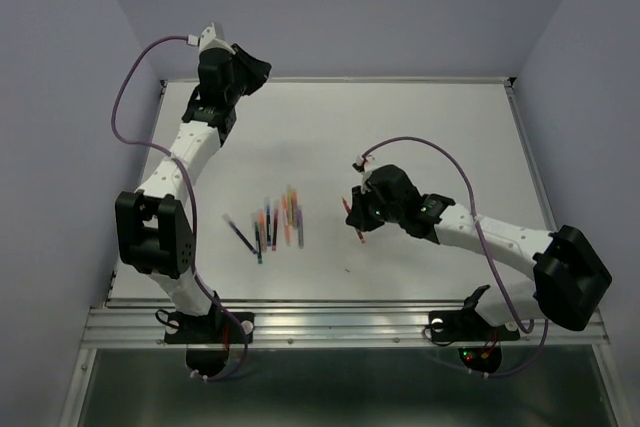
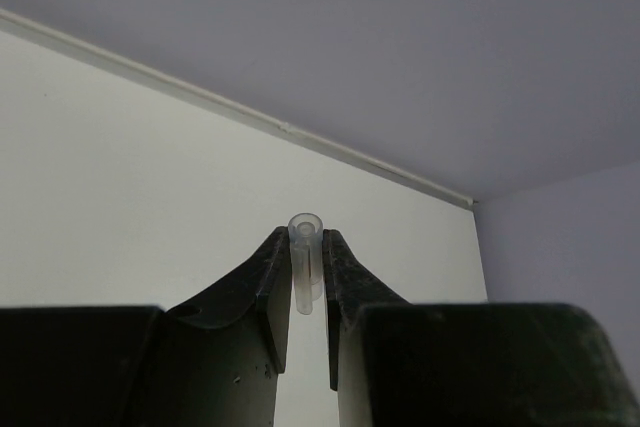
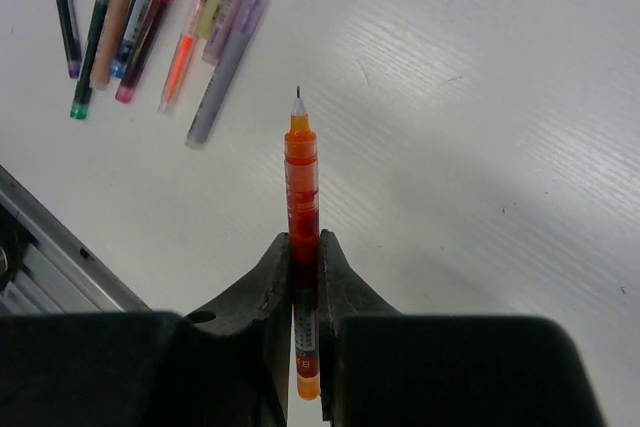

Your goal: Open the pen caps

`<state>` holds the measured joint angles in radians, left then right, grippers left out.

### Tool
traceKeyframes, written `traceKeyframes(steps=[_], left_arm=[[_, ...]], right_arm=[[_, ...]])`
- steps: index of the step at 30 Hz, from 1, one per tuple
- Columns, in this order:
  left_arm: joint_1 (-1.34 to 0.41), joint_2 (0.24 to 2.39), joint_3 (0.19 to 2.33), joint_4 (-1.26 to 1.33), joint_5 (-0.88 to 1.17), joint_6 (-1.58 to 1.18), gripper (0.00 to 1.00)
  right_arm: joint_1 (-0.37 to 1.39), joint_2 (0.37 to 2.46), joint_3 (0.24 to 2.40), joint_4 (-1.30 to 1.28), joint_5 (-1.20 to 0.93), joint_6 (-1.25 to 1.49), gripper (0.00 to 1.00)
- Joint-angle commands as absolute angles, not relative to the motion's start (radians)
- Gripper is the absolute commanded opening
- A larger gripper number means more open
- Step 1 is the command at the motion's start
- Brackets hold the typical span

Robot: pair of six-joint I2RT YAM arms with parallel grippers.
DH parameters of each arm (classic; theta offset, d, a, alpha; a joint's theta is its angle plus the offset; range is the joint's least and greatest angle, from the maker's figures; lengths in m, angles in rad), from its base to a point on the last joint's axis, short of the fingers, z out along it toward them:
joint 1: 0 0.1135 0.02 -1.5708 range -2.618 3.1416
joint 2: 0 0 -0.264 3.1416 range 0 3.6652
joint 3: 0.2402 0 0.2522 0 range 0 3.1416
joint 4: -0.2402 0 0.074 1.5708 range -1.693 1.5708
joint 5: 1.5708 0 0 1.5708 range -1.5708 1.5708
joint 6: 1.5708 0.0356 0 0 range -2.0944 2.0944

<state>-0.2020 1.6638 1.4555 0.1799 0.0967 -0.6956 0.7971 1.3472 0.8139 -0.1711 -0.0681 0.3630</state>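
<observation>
Right jaws are clamped on an orange pen, its nib bare, so this pen looks uncapped. Left jaws pinch a clear cap, likely its own, held high at the tabletop's 11 o'clock. The other pens lie at 9 o'clock from the right jaws.

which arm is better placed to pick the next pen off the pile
Right, probably: the right gripper hangs beside the pile of pens, though shut on an uncapped orange pen. The left gripper is at the far edge, shut on a clear cap.
</observation>
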Motion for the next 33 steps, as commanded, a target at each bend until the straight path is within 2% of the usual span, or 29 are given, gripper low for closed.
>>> traceKeyframes(steps=[1, 6, 9, 12, 16, 22, 27, 29, 31, 33], left_arm=[[-0.207, 1.675, 1.482, 0.071, 0.048, -0.635, 0.00], [-0.207, 1.735, 1.460, -0.164, -0.104, -0.522, 0.00], [-0.206, 1.810, 1.489, -0.276, -0.173, -0.494, 0.00], [-0.199, 1.887, 1.532, -0.334, -0.189, -0.469, 0.00], [-0.199, 1.985, 1.583, -0.376, -0.189, -0.439, 0.00], [-0.199, 2.089, 1.675, -0.460, -0.242, -0.410, 0.00], [-0.196, 2.132, 1.690, -0.462, -0.216, -0.405, 0.00], [-0.196, 2.144, 1.700, -0.468, -0.213, -0.405, 0.08], [-0.196, 2.151, 1.704, -0.474, -0.215, -0.405, 0.09], [-0.195, 2.158, 1.703, -0.474, -0.216, -0.410, 0.18]], right_arm=[[0.731, 1.322, 0.870, -0.172, 0.072, 0.417, 0.01], [0.551, 1.445, 0.937, -0.248, 0.201, 0.451, 0.01], [0.459, 1.527, 0.975, -0.247, 0.206, 0.430, 0.01], [0.446, 1.587, 1.018, -0.245, 0.228, 0.344, 0.01], [0.426, 1.686, 1.074, -0.247, 0.340, 0.281, 0.07], [0.390, 1.762, 1.118, -0.247, 0.325, 0.288, 0.10], [0.390, 1.801, 1.127, -0.247, 0.322, 0.298, 0.19], [0.390, 1.804, 1.127, -0.249, 0.324, 0.305, 0.27], [0.380, 1.804, 1.127, -0.252, 0.322, 0.311, 0.29], [0.380, 1.802, 1.127, -0.253, 0.319, 0.316, 0.35]])
